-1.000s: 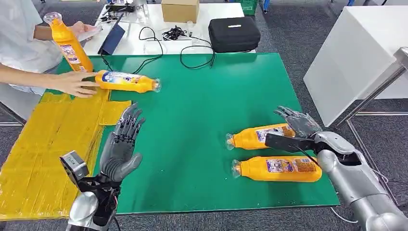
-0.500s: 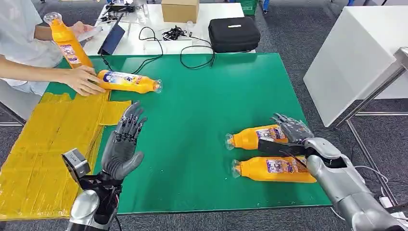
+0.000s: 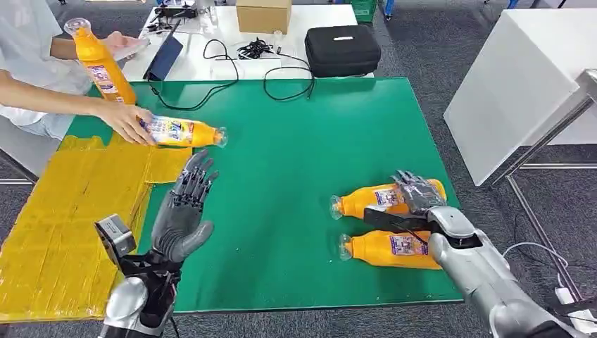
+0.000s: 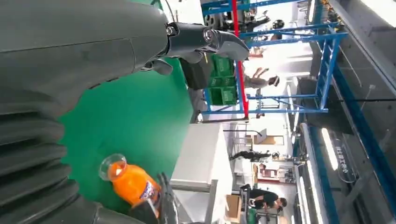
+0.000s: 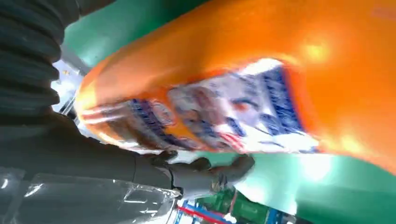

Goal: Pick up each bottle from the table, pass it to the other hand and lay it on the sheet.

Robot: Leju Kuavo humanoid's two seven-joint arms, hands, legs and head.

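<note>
Right hand lies over the label end of the farther bottle, one of two orange bottles lying on their sides on the green tabletop with caps toward the robot's left. Its fingers drape across the body and, in the right wrist view, curl around the far side of that bottle, though whether the hand is gripping it cannot be told. The nearer bottle lies just beside, partly under the forearm, probably waiting its turn.

Left hand is raised over the tabletop's left edge, palm turned toward the right, fingers spread and holding nothing, a posture that suits receiving a handover. It stands next to the yellow sheet, where the bottle must end up.

At the far left a person's hand rests on a third lying bottle at the sheet's corner, likely resetting it, and an upright bottle stands by itself.
</note>
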